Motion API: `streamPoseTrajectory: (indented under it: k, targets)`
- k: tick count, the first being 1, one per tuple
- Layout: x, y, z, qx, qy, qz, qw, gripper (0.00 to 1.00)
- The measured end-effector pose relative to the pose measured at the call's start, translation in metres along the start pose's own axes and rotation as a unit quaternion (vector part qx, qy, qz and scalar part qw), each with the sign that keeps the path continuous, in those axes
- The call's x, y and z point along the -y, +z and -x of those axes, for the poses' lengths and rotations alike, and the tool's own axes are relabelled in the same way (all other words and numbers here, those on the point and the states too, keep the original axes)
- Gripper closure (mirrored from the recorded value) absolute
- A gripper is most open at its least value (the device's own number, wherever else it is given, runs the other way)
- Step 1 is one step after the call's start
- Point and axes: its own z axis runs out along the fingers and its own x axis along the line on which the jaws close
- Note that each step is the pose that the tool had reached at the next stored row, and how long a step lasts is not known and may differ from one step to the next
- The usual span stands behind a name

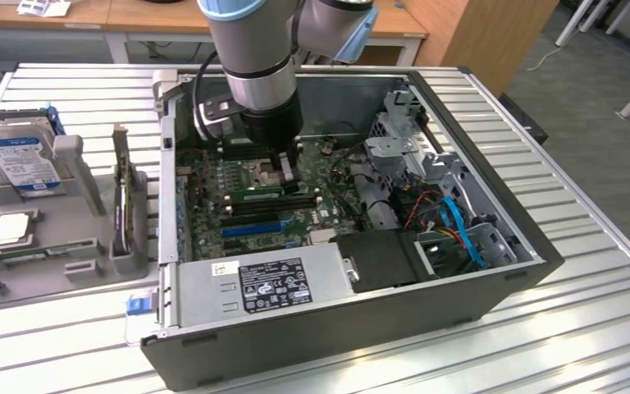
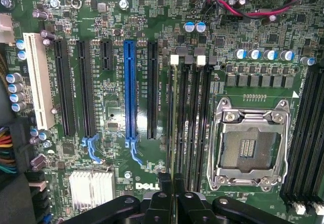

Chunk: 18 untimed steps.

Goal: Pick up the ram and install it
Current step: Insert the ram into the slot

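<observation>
**A:** What is the work standing on?

**B:** A table of ribbed silver metal slats (image 1: 589,328). An open black computer case (image 1: 348,349) lies on it, open side up. Just beside the case, at the exterior view's left, a grey moulded fixture (image 1: 75,246) props up a silver hard drive with a blue label (image 1: 17,156).

**A:** And the room?

**B:** Pale wooden desks (image 1: 151,16) run behind the table. A wooden cabinet (image 1: 490,33) stands toward the exterior view's right, and the floor (image 1: 610,139) is grey.

**A:** Where is the arm?

**B:** The grey-and-blue robot arm (image 1: 252,49) reaches straight down into the case, over the green motherboard (image 2: 111,97). Its black gripper (image 2: 172,178) hangs near the square silver processor socket (image 2: 250,143).

**A:** Are the fingers wide apart?

**B:** No, narrow. They are pinched on the upper edge of the long, thin green circuit-board ram (image 1: 255,195), which runs out from between them edge-on.

**A:** So where does that stick sit?

**B:** On its edge, in line with the outermost of the long black memory slots (image 2: 195,117). That puts it between the socket and the long blue expansion slot (image 2: 129,92). I cannot tell whether it is pressed fully home.

**A:** Anything else in the case?

**B:** A grey power supply box with a white label (image 1: 260,287) at the near end, and blue cables (image 1: 463,230) at the exterior view's right.
</observation>
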Motion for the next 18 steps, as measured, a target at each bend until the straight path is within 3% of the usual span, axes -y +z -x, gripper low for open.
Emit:
streamPoseTrajectory:
  k: [13, 18]
  targets:
    - [0.0041, 0.0011, -0.0001, -0.0002, 0.0, 0.0001, 1.0, 0.88]
    - [0.0026, 0.0066, 0.0001, 0.0, 0.0, 0.0, 1.0, 0.88]
